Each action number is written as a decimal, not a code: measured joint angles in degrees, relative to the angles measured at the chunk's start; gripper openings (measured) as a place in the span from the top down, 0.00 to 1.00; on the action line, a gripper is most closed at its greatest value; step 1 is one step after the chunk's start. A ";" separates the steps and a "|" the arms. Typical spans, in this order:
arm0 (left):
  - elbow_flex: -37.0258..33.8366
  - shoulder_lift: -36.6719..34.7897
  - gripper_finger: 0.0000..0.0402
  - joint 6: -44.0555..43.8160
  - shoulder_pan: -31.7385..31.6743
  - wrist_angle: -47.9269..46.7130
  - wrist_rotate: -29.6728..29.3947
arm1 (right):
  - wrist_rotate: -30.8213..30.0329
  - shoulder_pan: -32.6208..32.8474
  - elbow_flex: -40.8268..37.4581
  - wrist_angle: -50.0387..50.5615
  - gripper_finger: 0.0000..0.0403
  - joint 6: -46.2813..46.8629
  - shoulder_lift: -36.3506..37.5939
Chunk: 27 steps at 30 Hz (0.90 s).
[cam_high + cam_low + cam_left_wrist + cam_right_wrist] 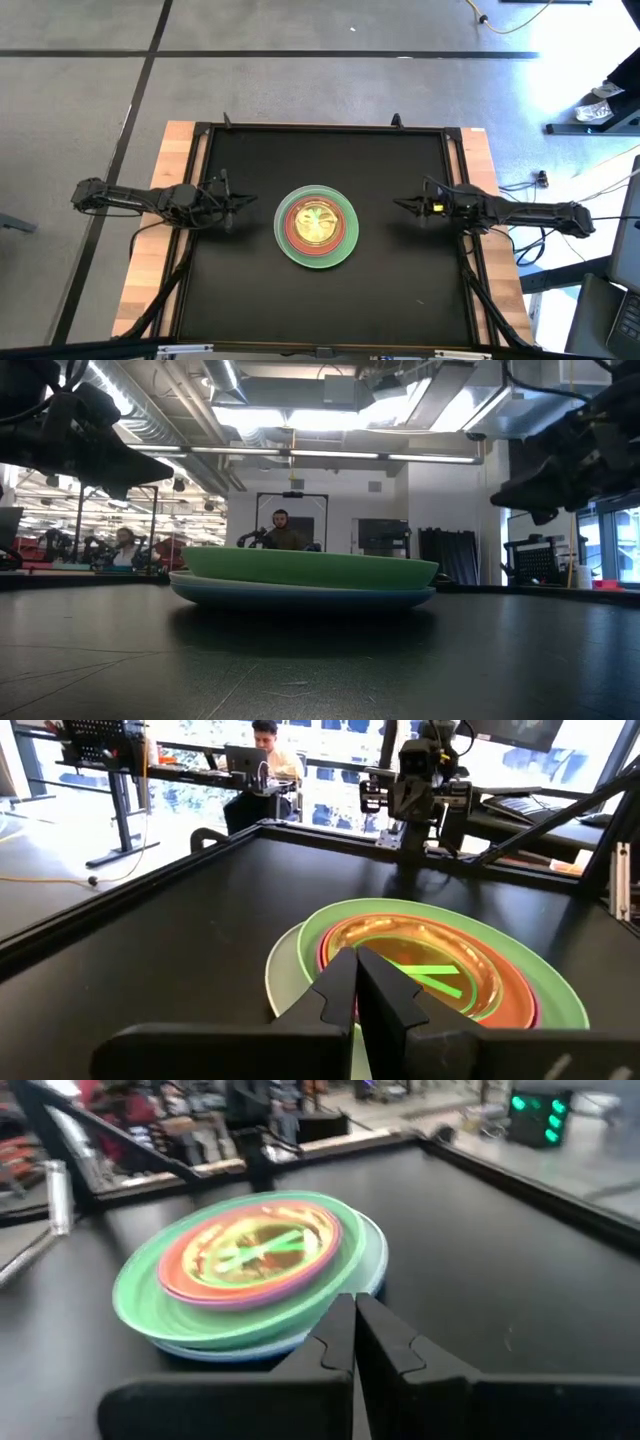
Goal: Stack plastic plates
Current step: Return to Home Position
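Note:
The plastic plates (317, 227) sit in one stack at the middle of the black table. A large green plate (310, 567) lies on a blue one (300, 596), with a white rim showing beside them (375, 1255). Inside lie purple and orange plates (250, 1270) and small translucent ones (420, 970). My left gripper (250, 202) hovers shut to the stack's left, my right gripper (400, 206) shut to its right. Neither touches the stack.
The black table has a raised frame (320, 128) round it, on a wooden top (150, 250). Bare black surface lies on every side of the stack. People sit at desks in the room beyond the table (285, 532).

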<state>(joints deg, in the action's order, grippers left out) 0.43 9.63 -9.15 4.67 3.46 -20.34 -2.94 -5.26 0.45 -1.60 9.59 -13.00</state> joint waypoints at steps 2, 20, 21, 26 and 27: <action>0.00 0.00 0.99 0.52 0.00 0.00 0.11 | 2.03 0.00 0.00 0.04 0.99 -1.59 1.52; 0.00 0.04 0.98 2.08 0.00 0.00 0.24 | 2.60 0.00 0.00 0.71 0.99 3.88 1.69; 0.00 0.04 0.98 2.09 0.00 0.00 0.25 | 2.60 0.00 0.00 0.73 0.99 3.88 1.69; 0.02 0.04 0.98 2.10 0.00 0.00 0.26 | 2.58 0.00 0.00 0.78 0.99 3.86 1.69; 0.02 0.04 0.98 2.11 0.00 0.00 0.26 | 2.58 0.00 0.00 0.78 0.99 3.85 1.69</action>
<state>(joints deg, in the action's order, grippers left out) 0.45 9.67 -7.04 4.67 3.46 -20.08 -0.36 -5.26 0.45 -0.82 13.44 -11.31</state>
